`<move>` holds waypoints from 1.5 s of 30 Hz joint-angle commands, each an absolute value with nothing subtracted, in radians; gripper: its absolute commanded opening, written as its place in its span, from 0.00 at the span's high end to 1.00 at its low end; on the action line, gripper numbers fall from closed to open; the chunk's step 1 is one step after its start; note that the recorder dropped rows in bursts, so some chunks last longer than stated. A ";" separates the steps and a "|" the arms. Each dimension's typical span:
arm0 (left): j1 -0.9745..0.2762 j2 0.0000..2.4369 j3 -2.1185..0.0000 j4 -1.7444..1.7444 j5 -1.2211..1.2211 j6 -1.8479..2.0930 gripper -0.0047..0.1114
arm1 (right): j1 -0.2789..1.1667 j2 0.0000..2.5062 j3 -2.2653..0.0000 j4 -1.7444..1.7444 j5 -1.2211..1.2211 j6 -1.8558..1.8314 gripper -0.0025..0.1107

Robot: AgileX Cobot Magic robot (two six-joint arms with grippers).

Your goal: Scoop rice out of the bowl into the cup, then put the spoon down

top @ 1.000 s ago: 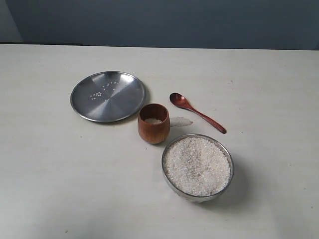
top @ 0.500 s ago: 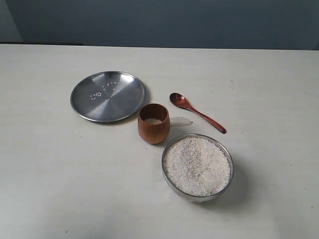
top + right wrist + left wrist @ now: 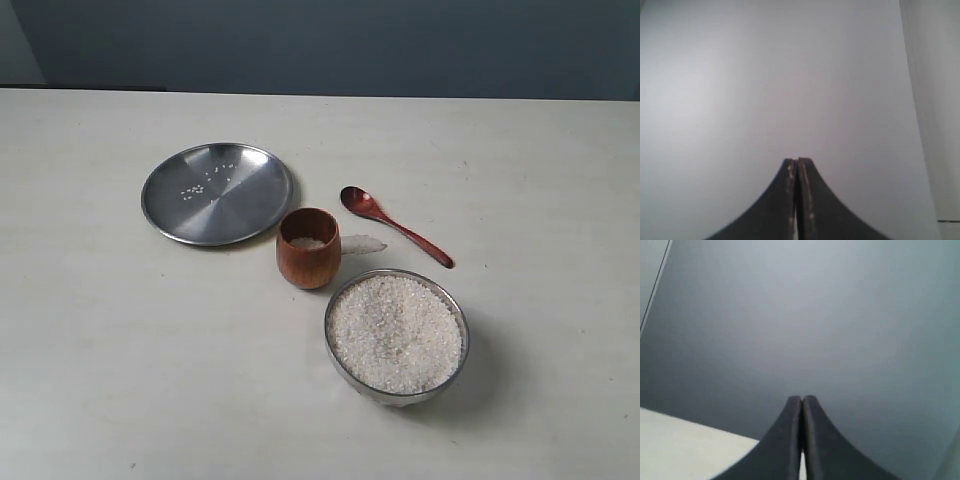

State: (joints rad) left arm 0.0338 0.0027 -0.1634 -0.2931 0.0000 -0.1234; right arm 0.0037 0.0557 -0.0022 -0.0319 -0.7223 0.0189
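In the exterior view a steel bowl [image 3: 459, 352] heaped with white rice [image 3: 396, 332] stands near the front of the table. Just behind it to the left sits the reddish-brown wooden cup [image 3: 308, 262], with a little rice at its bottom. The dark wooden spoon [image 3: 394, 225] lies flat on the table behind the bowl, scoop toward the cup. Neither arm appears in the exterior view. My left gripper [image 3: 802, 399] is shut and faces a grey wall. My right gripper [image 3: 797, 161] is shut too, facing a pale wall. Nothing is held.
A flat steel plate [image 3: 217, 193] with a few stray grains lies at the back left. A small patch of spilled rice [image 3: 364, 244] rests between cup and spoon. The table [image 3: 120, 340] is pale; a dark wall runs behind it.
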 commanded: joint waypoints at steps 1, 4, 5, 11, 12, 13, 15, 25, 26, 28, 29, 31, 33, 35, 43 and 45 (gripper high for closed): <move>0.038 0.000 -0.335 -0.221 0.093 -0.120 0.96 | 0.001 0.058 -0.024 -0.086 -0.560 0.319 0.98; 0.038 0.067 -0.469 -0.146 0.243 -0.105 0.96 | 0.001 0.058 -0.161 -0.382 -0.361 0.563 0.98; 0.038 0.095 -0.494 -0.144 0.277 -0.095 0.96 | 0.001 0.058 -0.194 -0.440 -0.347 0.595 0.98; 0.038 0.354 -0.673 -0.166 0.491 -0.028 0.96 | 0.003 0.068 -0.484 -0.568 0.022 0.701 0.98; 0.038 0.404 -0.707 -0.168 0.554 0.000 0.96 | 0.017 0.083 -0.510 -0.576 0.019 0.691 0.98; 0.038 0.431 -0.722 -0.168 0.584 0.016 0.96 | 0.027 0.094 -0.517 -0.576 0.009 0.689 0.98; 0.038 0.480 -0.754 -0.174 0.644 0.046 0.96 | 0.055 0.125 -0.524 -0.577 -0.009 0.680 0.98; 0.038 0.556 -0.785 -0.261 0.649 0.143 0.96 | 0.301 0.497 -0.665 -0.372 0.501 0.266 0.98; 0.038 0.556 -0.785 -0.263 0.647 0.143 0.96 | 0.329 0.530 -0.686 -0.312 0.542 0.209 0.98; 0.038 0.556 -0.785 -0.273 0.647 0.143 0.96 | 0.374 0.619 -0.728 -0.208 0.630 0.120 0.98; 0.038 0.556 -0.785 -0.285 0.647 0.143 0.96 | 0.389 0.655 -0.745 -0.177 0.665 0.088 0.98; 0.038 0.556 -0.785 -0.303 0.650 0.143 0.96 | 0.413 0.742 -0.783 -0.122 0.742 0.056 0.98; 0.038 0.556 -0.785 -0.305 0.657 0.143 0.96 | 0.425 0.825 -0.817 -0.086 0.796 0.039 0.98; 0.038 0.556 -0.785 -0.305 0.657 0.143 0.96 | 0.431 0.886 -0.839 -0.065 0.834 0.011 0.98; 0.038 0.556 -0.785 -0.271 0.657 0.143 0.96 | 0.432 1.146 -0.894 0.018 0.807 -0.091 0.98; 0.038 0.556 -0.785 -0.271 0.657 0.143 0.96 | 0.432 1.195 -0.894 0.018 0.752 -0.091 0.98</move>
